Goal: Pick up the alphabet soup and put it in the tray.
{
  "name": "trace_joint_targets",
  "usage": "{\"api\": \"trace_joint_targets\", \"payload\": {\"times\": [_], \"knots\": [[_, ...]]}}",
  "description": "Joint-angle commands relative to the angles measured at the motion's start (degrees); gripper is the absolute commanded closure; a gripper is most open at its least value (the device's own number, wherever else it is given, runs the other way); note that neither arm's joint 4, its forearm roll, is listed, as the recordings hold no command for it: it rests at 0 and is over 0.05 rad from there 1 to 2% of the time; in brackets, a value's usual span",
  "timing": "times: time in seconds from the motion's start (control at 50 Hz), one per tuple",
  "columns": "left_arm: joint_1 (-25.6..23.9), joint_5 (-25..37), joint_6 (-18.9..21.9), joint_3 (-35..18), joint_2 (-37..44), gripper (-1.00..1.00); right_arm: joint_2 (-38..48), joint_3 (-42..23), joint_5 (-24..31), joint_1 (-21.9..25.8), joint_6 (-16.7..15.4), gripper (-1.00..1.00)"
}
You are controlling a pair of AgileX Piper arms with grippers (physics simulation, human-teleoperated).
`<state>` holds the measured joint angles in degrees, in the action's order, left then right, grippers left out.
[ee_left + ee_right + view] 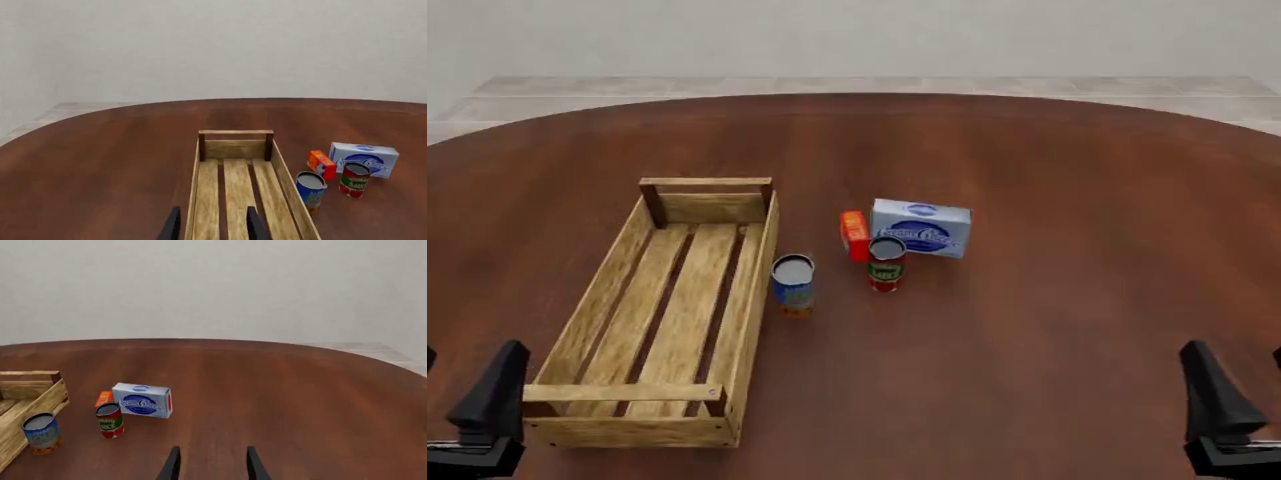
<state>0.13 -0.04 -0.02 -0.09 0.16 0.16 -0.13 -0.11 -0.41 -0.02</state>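
Blue-labelled alphabet soup [794,283] stands upright just beside the tray's [605,300] right wall, with the red-and-green can [886,263] near at its 2 o'clock. Left gripper [209,226] and right gripper [209,465] both hang spread and empty, well apart from it. Risks, as judged: a finger clipping the wall or neighbouring can, or toppling the soup.

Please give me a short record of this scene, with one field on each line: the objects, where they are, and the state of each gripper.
target: alphabet soup, upright on table, beside tray's right wall
tray: holds nothing
other items: red-and-green can, orange box, white-blue box, clustered right of soup
left gripper: open, holding nothing
right gripper: open, holding nothing
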Motion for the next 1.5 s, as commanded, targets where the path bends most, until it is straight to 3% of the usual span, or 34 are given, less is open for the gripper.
{"api": "trace_joint_targets", "payload": {"times": [0.02,0.46,0.48,0.5,0.58,0.66,0.72,0.88,1.0,1.24,1.26,1.34,1.36,1.4,1.5], "knots": [[-0.1,-0.2,0.0,-0.2,0.4,-1.00,0.4,-0.1,-0.1,0.4,0.0,-1.00],[-0.1,-0.2,0.0,-0.2,0.6,-1.00,0.8,-0.1,-0.6,0.5,0.0,-1.00],[-0.1,-0.2,0.0,-0.2,0.6,-1.00,4.1,-0.1,-2.3,1.8,1.8,-1.00],[-0.1,-0.2,0.0,-0.2,0.6,-1.00,3.0,-0.5,-1.7,2.0,1.5,-1.00],[-0.1,-0.2,0.1,-0.2,0.5,-1.00,11.6,-4.3,-3.7,5.7,-0.6,-1.00],[-0.1,-0.2,0.1,-0.2,0.5,-1.00,15.8,-9.3,-3.1,9.0,-1.5,-1.00],[-0.1,-0.4,0.0,-0.2,0.7,-1.00,19.2,-12.4,-3.0,11.3,-3.8,-1.00],[-0.1,-0.7,0.1,-0.1,0.8,-1.00,27.7,-24.5,2.3,16.7,-5.1,-1.00],[-0.1,-0.6,0.1,-0.1,0.8,-1.00,33.2,-31.4,4.2,19.4,-9.4,-1.00],[-0.1,-0.2,0.1,-0.2,0.5,-1.00,42.1,-40.3,7.7,24.8,-9.5,-1.00],[-0.1,-0.3,0.2,-0.1,0.4,-1.00,43.6,-41.6,8.2,26.9,-7.3,-1.00],[-0.1,-0.3,0.2,-0.1,0.4,-1.00,45.5,-42.9,8.2,27.6,-7.6,-1.00],[-0.1,-0.2,0.2,-0.1,0.4,-1.00,46.8,-43.7,8.4,27.6,-9.2,-1.00],[-0.1,-0.2,0.1,-0.1,0.4,-1.00,47.2,-44.5,8.9,28.7,-7.5,-1.00],[-0.1,0.1,0.2,-0.2,0.1,-1.00,49.4,-46.6,10.2,30.6,-8.7,-1.00]]}}
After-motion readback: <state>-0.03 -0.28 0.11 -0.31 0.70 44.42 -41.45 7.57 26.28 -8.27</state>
